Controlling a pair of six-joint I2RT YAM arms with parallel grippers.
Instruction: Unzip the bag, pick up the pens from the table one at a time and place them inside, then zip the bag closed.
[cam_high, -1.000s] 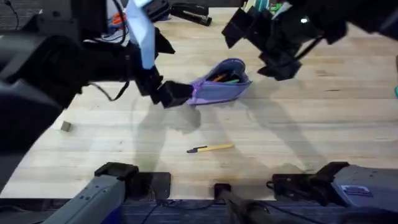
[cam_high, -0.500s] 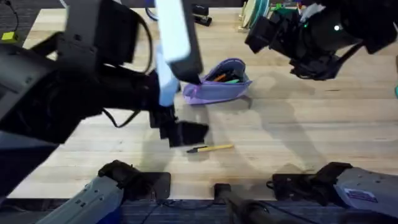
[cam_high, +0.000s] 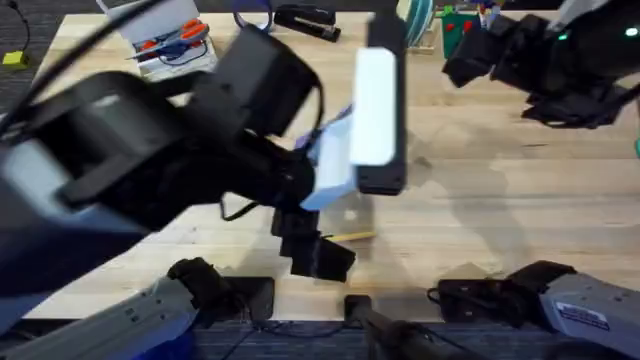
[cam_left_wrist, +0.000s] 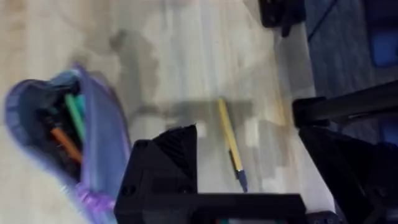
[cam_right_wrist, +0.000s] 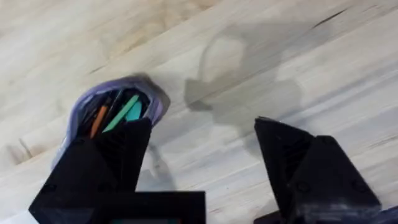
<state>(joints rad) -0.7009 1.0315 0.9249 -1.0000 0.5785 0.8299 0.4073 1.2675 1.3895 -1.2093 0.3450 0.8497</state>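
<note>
Overhead first: where is the yellow pen (cam_high: 352, 237)?
– I have it lying flat on the table (cam_high: 520, 210) at about 6 o'clock from the middle, just beside the dark end of my left arm, which rises large and blurred across the centre.

And the left jaws?
– On the left wrist view the left gripper (cam_left_wrist: 255, 180) is spread wide, holding nothing. The yellow pen lies on the wood between its two fingers, dark tip toward the camera. I can't tell whether either finger touches it.

The bag?
– The bag (cam_right_wrist: 149, 93) is unzipped and gaping. From overhead I only catch a lilac sliver of it near the centre, at 12 o'clock from the pen, behind my left arm. Inside it the green pen (cam_right_wrist: 124, 112) sits next to an orange thing (cam_right_wrist: 96, 121).

Right side?
– My right arm is up at 1 to 2 o'clock. The right gripper (cam_right_wrist: 199, 174) has its jaws wide apart, empty, above bare wood with the bag's mouth near one finger.
</note>
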